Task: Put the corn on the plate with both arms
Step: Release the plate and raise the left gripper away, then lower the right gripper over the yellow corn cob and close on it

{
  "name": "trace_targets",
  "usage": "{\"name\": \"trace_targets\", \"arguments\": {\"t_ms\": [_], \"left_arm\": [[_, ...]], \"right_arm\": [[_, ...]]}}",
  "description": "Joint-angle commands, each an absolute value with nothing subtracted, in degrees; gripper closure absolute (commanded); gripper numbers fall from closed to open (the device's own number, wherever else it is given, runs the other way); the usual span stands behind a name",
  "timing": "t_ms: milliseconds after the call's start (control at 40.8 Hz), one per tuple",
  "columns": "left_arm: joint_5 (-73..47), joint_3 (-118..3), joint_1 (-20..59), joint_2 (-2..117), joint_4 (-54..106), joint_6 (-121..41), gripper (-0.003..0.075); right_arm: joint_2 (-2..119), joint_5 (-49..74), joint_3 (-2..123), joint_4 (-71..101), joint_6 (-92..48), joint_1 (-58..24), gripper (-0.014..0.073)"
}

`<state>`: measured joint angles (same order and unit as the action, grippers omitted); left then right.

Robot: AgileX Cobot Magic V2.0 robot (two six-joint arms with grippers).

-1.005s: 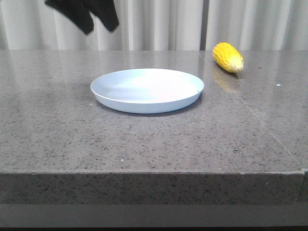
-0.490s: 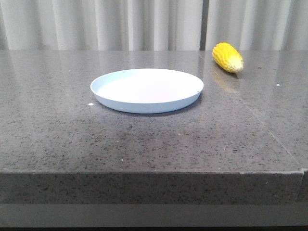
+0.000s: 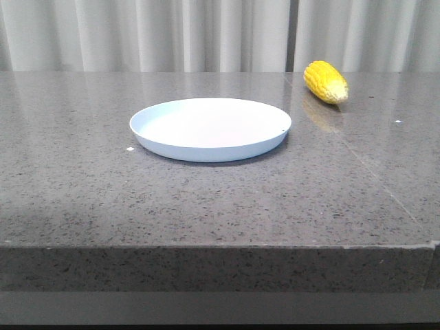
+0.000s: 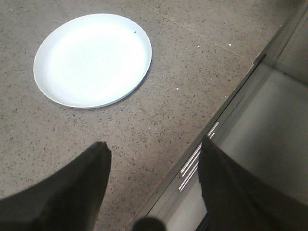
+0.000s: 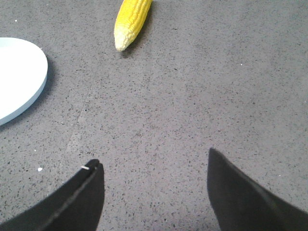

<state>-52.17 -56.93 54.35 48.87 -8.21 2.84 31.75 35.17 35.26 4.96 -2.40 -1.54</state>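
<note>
- The place looks like a test room or lab set up as a kitchen; which of these it is cannot be told for sure.
- A long counter (image 3: 206, 199) of grey speckled stone with a thick front edge fills the near part.
- Pale pleated curtains (image 3: 172, 34) close the far side.
- Below the counter edge, the left wrist view shows grey cabinet fronts (image 4: 260, 125) with slim metal handles (image 4: 195, 161).
</note>
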Motion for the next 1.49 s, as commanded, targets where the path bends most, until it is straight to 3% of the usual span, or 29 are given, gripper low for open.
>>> {"name": "trace_targets", "arguments": {"t_ms": [0,319,539,1152,1470], "left_arm": [[-48.60,-56.52,54.83,46.17,-8.05,3.54,0.0318],[-48.83,-55.72,54.83,45.30,-8.05,3.54,0.0322],[-48.59,-55.72,54.83,45.30,-8.05,3.54,0.0322],[-48.59,-55.72,54.83,45.30,-8.05,3.54,0.0322],[-48.59,-55.72,54.83,45.30,-8.05,3.54,0.0322]], "right_arm": [[32.43,31.17,37.23,5.62,-2.91,-1.15,0.0104],[37.88,34.75,41.29,6.00,-2.91,-2.66,0.0095],[50.48,39.14,51.83,6.00,-2.91,-5.95,-0.0050],[92.60,46.84,93.61,6.54,-2.53,-6.46,-0.0042],[108.44,47.07,111.14,6.54,-1.08,-6.46,-0.0042]]}}
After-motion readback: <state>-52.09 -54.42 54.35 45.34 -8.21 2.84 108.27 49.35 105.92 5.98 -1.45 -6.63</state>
